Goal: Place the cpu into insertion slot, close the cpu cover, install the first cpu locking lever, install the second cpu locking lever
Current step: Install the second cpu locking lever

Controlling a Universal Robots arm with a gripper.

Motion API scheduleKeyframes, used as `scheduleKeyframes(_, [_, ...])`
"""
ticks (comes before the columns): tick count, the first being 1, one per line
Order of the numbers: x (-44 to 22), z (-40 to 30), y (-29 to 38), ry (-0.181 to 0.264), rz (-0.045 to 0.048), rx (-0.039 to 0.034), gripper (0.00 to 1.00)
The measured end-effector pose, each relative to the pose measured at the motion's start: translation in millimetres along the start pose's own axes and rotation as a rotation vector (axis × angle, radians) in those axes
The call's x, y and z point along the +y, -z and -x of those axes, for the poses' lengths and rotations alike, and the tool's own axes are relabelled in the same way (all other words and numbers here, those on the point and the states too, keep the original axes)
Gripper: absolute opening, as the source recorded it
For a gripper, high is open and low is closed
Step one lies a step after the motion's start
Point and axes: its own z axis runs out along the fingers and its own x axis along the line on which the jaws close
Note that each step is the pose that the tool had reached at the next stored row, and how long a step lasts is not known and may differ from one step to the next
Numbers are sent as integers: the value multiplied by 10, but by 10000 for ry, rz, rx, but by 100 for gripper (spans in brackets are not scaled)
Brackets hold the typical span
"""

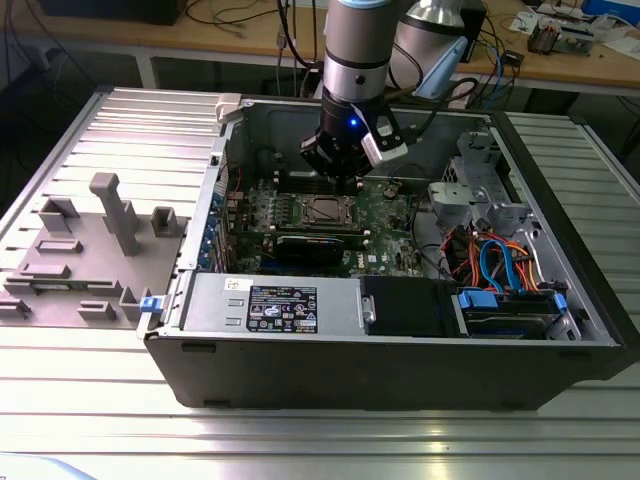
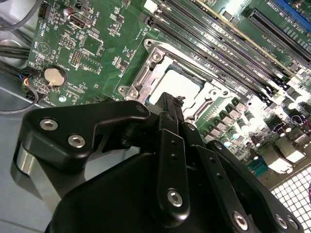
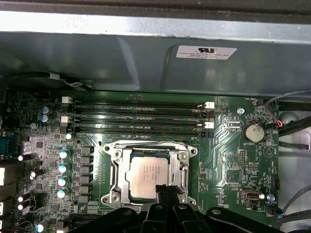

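Observation:
The cpu [image 3: 144, 175], a silver-grey square chip, lies flat in the insertion slot [image 3: 110, 148] on the green motherboard [image 3: 228, 160]. The cpu cover [image 3: 183, 167], a silvery frame, lies down around the chip's edges. My gripper [image 3: 165, 190] hovers over the near edge of the socket, its black fingertips pressed together with nothing visible between them. In the second wrist view the gripper [image 2: 168, 103] points at the cpu [image 2: 177, 85]. In the exterior view the gripper [image 1: 338, 178] hangs just above the cpu [image 1: 322, 209] inside the open computer case [image 1: 400, 360].
Long black memory slots [image 3: 138, 116] run just beyond the socket, with the grey case wall [image 3: 146, 58] behind them. A coin battery [image 3: 252, 131] sits on the board. Cables [image 1: 495, 265] and drive bays fill the exterior view's right; a grey fixture [image 1: 90, 250] lies left of the case.

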Motion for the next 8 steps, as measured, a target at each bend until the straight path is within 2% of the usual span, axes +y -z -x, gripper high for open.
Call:
scheduleKeyframes(5, [-5, 0, 0, 0, 0, 0, 11])
scheduleKeyframes(7, [-60, -2, 3, 0, 0, 0, 11])
scheduleKeyframes(8, [-62, -2, 2, -1, 1, -1, 11])
